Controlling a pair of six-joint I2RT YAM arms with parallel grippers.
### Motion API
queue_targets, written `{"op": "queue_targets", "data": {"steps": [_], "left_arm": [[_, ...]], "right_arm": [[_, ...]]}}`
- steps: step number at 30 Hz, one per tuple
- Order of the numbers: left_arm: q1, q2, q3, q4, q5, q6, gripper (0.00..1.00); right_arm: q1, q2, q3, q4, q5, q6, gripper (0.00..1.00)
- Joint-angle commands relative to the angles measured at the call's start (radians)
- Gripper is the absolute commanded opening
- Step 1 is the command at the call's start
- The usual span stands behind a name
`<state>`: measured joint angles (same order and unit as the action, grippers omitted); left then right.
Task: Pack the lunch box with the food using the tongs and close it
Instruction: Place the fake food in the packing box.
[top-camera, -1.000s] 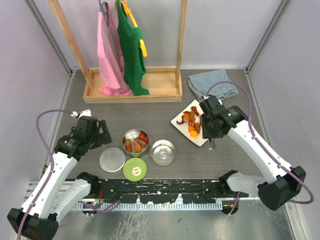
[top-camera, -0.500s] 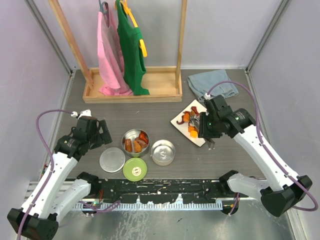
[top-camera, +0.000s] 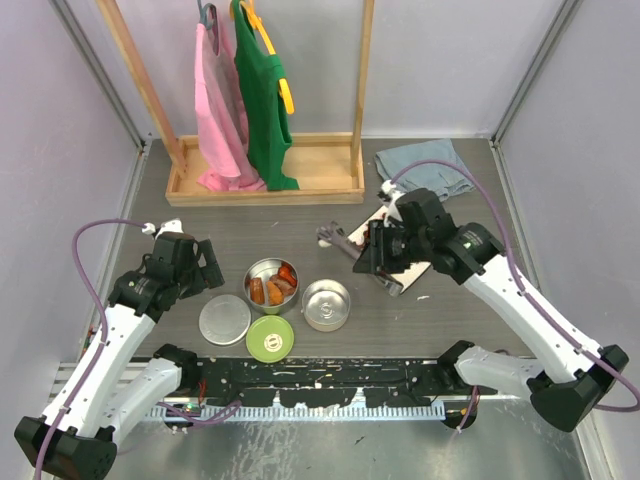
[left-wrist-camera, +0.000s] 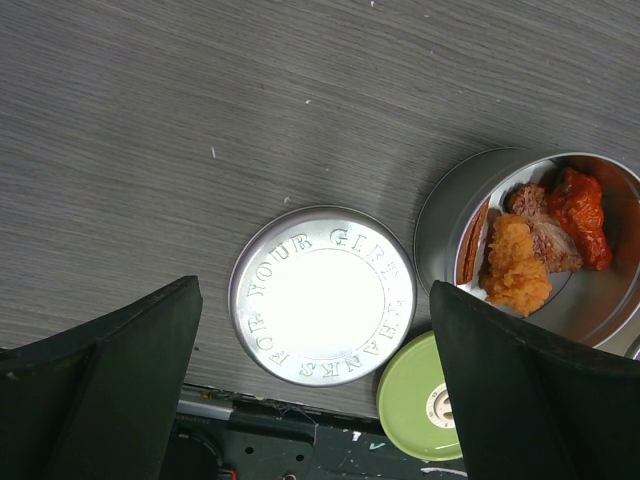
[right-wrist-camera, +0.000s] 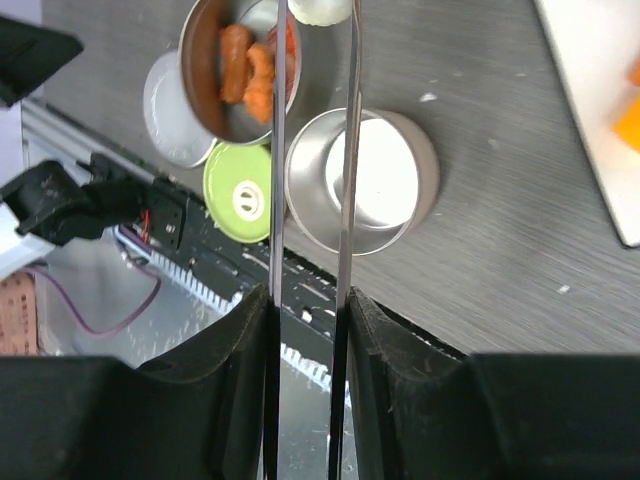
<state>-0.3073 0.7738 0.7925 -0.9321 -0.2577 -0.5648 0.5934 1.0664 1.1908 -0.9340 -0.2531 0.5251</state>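
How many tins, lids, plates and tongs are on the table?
Tins: 2
Lids: 2
Plate: 1
Tongs: 1
Total: 6

Clothes rack (top-camera: 265, 186) (wooden), grey-blue cloth (top-camera: 432, 166)

Tabletop (top-camera: 260, 228) lies open between the wooden rack base (top-camera: 320, 170) and the tins (top-camera: 326, 306); lids (top-camera: 224, 320) block nearer.
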Motion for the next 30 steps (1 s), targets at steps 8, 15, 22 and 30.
{"op": "queue_targets", "data": {"steps": [8,15,22,30], "left_arm": [[0.003,-0.011,0.019,0.038,-0.006,0.003,0.98],[0.003,-0.013,0.019,0.037,-0.008,0.003,0.98],[0.003,-0.013,0.019,0.037,-0.009,0.002,0.98],[0.003,-0.016,0.018,0.036,-0.011,0.002,0.98]], "right_arm": [[0.319,0.231,0.093,0.213,0.057,0.079,0.30],[0.378,0.357,0.139,0.251,0.127,0.102,0.31],[0.388,0.413,0.136,0.299,0.141,0.136,0.32],[0.397,0.437,0.124,0.317,0.130,0.138,0.40]]}}
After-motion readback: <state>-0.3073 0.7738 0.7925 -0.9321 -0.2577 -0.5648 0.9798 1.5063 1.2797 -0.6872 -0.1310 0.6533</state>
